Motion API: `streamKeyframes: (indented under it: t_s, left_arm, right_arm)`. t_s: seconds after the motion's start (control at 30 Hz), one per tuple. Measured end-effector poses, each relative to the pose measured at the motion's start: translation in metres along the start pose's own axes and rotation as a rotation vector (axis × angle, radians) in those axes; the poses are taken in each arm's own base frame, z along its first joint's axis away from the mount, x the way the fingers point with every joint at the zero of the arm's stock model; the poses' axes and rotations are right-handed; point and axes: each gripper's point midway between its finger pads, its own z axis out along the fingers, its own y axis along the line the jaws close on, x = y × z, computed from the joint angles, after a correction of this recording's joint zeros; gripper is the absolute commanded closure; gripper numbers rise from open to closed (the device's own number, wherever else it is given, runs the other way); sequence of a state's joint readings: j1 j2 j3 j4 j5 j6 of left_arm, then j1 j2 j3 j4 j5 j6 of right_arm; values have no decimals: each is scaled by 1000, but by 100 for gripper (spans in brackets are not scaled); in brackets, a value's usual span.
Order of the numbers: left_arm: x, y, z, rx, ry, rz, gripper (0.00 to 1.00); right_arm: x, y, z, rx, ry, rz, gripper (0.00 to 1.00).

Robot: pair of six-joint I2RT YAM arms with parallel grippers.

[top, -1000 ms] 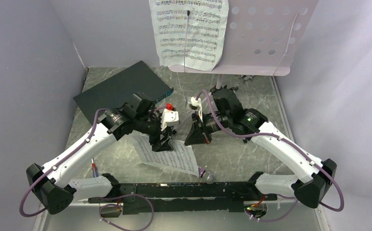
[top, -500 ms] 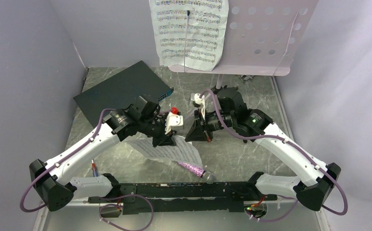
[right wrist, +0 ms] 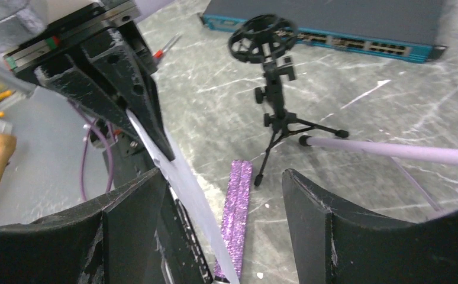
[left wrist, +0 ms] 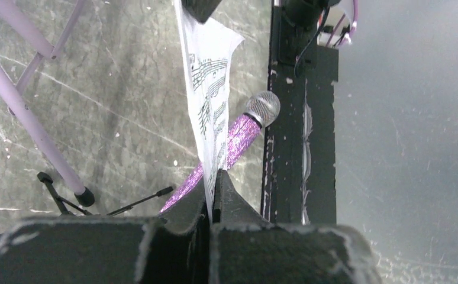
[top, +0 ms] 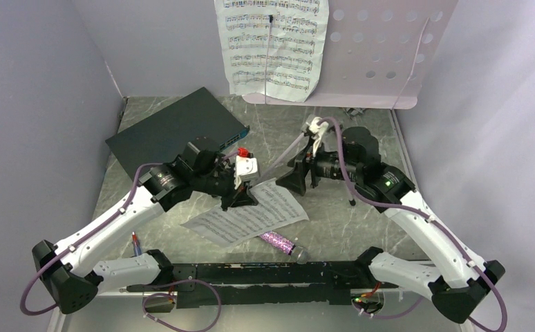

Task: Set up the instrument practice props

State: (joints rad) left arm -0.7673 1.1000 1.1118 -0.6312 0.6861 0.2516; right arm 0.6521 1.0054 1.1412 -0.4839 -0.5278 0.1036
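My left hand point(left wrist: 213, 184) is clamped on a music page point(top: 251, 218) hanging just above the microphone point(top: 278, 243) on the counter point(top: 334, 221). My right hand point(right wrist: 221, 174), beyond the microphone, gapes apart, gripping nothing.

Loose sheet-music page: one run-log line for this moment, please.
left gripper: shut on loose page | right gripper: open | microphone: lying flat | second page: on music stand

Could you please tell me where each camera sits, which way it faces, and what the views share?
Top external: above and behind the bases, looking down at the table; both arms show.
Left wrist: looks past the left gripper, shut on the sheet-music page, toward the microphone.
Right wrist: looks through the open right gripper toward the mic stand.
Shared: page and microphone, in all three.
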Motion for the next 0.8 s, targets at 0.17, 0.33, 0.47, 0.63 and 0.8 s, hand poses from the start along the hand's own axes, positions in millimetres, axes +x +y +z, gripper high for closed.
streamKeyframes:
  t_s: [0.17, 0.33, 0.47, 0.63, 0.8]
  left_arm:
    - [-8, 4, 8, -11, -58, -61, 97]
    - [-22, 10, 13, -28, -139, -136, 97]
    - [-27, 16, 13, -58, -227, -189, 97]
    - [-31, 30, 5, -145, -341, -252, 97]
    - [-52, 39, -9, -181, -481, -264, 98]
  right_arm:
    - [-2, -20, -13, 75, -63, 59, 17]
    - [7, -34, -25, 134, -116, 122, 14]
    - [16, -40, -38, 179, -163, 175, 12]
    - [24, -41, -51, 207, -234, 213, 11]
    - [31, -39, -51, 179, -272, 245, 12]
